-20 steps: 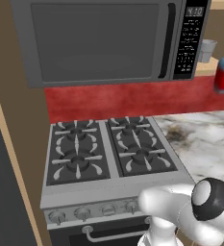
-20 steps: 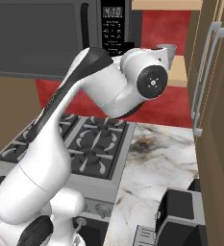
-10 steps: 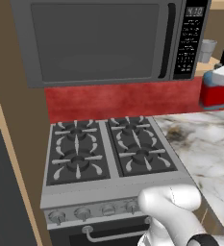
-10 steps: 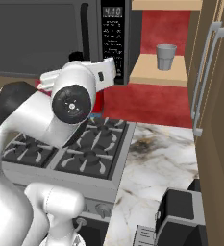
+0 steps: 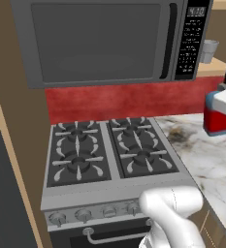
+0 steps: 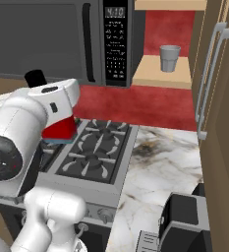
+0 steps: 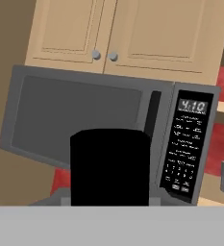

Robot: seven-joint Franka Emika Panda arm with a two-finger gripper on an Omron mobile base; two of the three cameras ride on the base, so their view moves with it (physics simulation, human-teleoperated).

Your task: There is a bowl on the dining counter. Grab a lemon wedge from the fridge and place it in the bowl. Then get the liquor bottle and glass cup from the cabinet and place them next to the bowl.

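Observation:
My gripper [image 6: 55,109] is shut on the liquor bottle [image 6: 60,129], held roughly upright in front of the stove. The red body hangs below my white hand and the black cap [image 6: 36,78] sticks up above it. In the left base view the liquor bottle [image 5: 218,120] sits at the right edge, partly cut off. Its black cap [image 7: 110,166] rises close in front of the hand view. The glass cup [image 6: 170,58] stands on the tan cabinet shelf [image 6: 160,77] right of the microwave, well apart from my hand; this glass cup [image 5: 209,50] also peeks past the microwave's corner.
A dark grey microwave [image 5: 100,43] hangs over the gas stove [image 5: 109,155]. Marbled counter [image 6: 160,167] runs right of the stove, with a dark appliance [image 6: 185,221] at its near end. A tall tan unit with bar handles [image 6: 212,74] closes off the right.
My arm has swung left from the cabinet shelf to in front of the stove, carrying the liquor bottle with it. The glass cup has stayed on the shelf.

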